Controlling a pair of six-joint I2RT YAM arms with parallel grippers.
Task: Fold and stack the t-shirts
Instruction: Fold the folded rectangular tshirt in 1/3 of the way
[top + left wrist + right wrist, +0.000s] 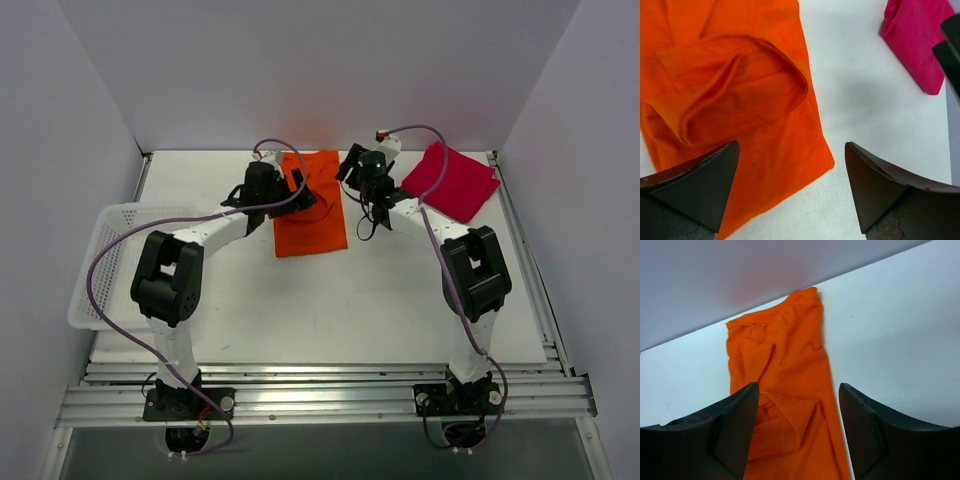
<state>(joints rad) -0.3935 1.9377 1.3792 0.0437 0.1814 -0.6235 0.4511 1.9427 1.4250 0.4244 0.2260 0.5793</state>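
Observation:
The orange t-shirt (311, 208) lies folded into a long strip at the back middle of the table, with a loose rumpled flap (735, 90) on top of it. The red t-shirt (452, 181) lies folded at the back right, and its corner (917, 35) shows in the left wrist view. My left gripper (290, 192) hovers over the orange shirt's middle. It is open and holding nothing. My right gripper (352, 172) is open just off the shirt's right edge, empty, with the orange cloth (785, 370) below its jaws (799, 385).
A white mesh basket (108, 262) hangs over the table's left edge. The white back wall (320, 70) stands close behind both shirts. The right arm's dark gripper tip (951, 47) shows at the right edge of the left wrist view.

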